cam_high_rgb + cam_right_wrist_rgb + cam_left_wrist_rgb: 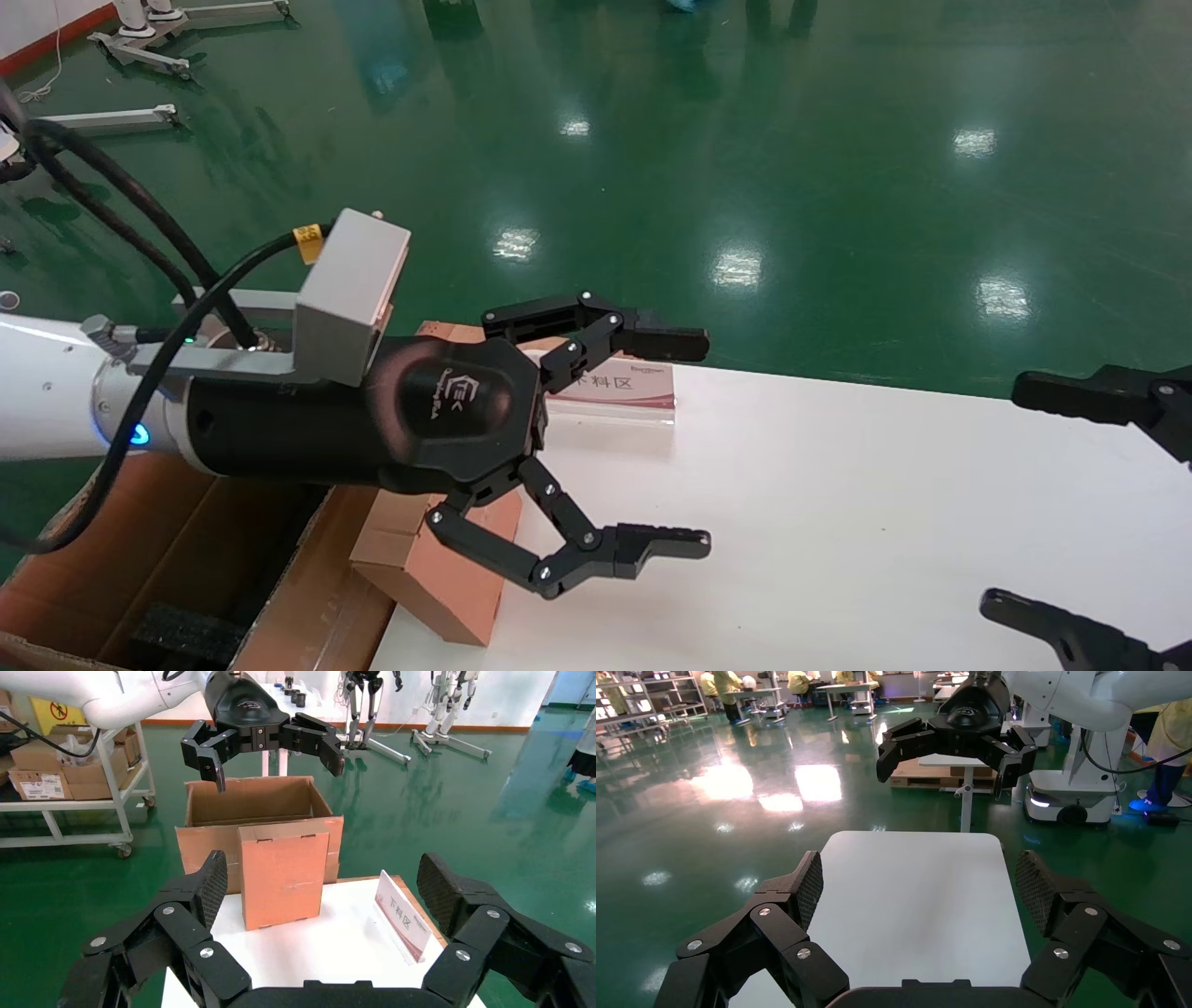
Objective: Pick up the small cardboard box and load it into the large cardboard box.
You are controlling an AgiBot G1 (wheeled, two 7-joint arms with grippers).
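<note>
Our left gripper point(684, 443) hangs open above the small box point(282, 876), holding nothing; we should lower it squarely over the box's sides before closing. Right gripper point(323, 881) waits open.

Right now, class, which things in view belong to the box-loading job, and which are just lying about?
Belongs to the job:
small box
large box
left pincer, open above the small box
right pincer, open

Just lying about:
sign card
white table
</note>
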